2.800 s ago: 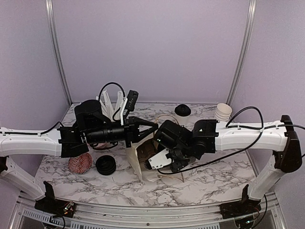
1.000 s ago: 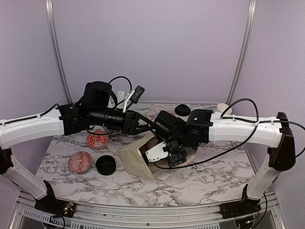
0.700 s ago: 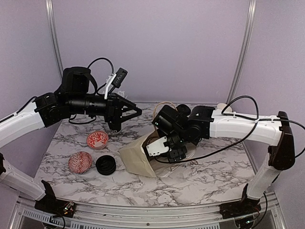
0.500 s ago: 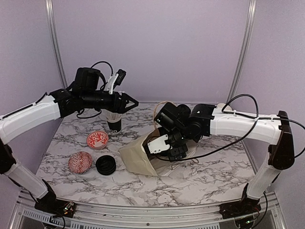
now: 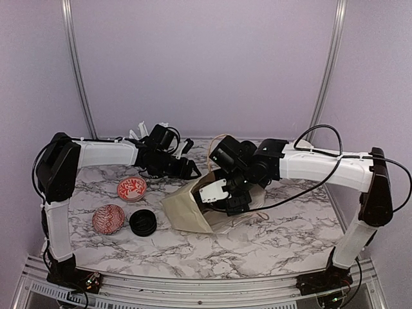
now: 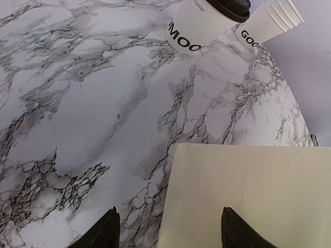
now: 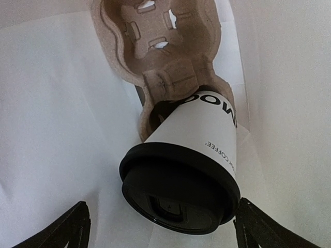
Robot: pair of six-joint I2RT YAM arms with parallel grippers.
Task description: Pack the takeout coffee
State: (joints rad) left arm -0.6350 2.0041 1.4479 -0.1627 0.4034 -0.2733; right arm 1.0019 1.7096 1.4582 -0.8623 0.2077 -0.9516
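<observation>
Left hand (image 6: 168, 230) lower, perhaps beside bag (image 6: 248, 196)

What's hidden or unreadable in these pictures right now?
Top view: packed cup hidden by the bag and right arm.
Left wrist view: lidded cup and cup stack cut off by the top edge.
Right wrist view: packed cup's base hidden inside the carrier.

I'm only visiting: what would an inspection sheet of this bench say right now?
Surface: marble table, no spills seen.
Job's things: lidded cup in a cardboard carrier inside the paper bag; second lidded cup outside.
Clutter: red bowl, second red bowl, black lids, stacked empty cups.
Fingers: left fingers open, empty; right fingers open, astride the bagged cup.
Cables: black cable arching over the right arm.
Surroundings: purple walls.
</observation>
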